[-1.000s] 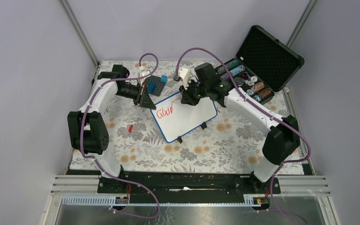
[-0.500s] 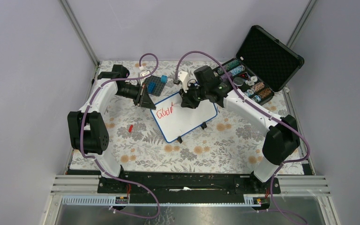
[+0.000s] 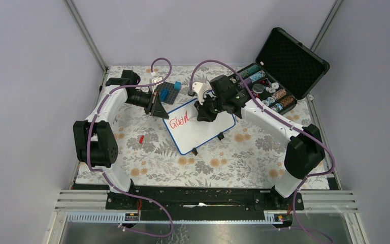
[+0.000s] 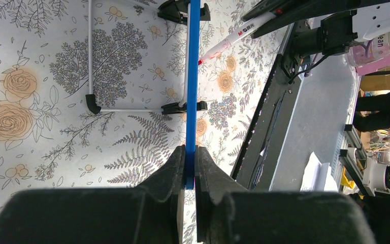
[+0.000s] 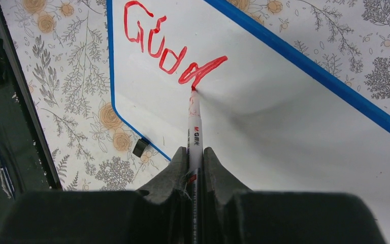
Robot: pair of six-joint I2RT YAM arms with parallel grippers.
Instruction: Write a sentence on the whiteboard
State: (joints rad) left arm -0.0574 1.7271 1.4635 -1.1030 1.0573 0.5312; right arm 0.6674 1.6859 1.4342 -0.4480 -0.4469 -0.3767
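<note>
1 word [image 5: 168, 53] in, the right gripper [image 5: 192, 158] clenches the marker [image 5: 195, 124] and the left gripper [image 4: 190, 158] pinches the whiteboard [image 5: 294, 127] rim, so a hard press could shift it and smear letters.

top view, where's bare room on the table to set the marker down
Widest bare patch: floral table between the near edge of the whiteboard and the arm bases. A smaller one lies left of the board, by the small red piece. The far edge is crowded: blue block, open case.
</note>
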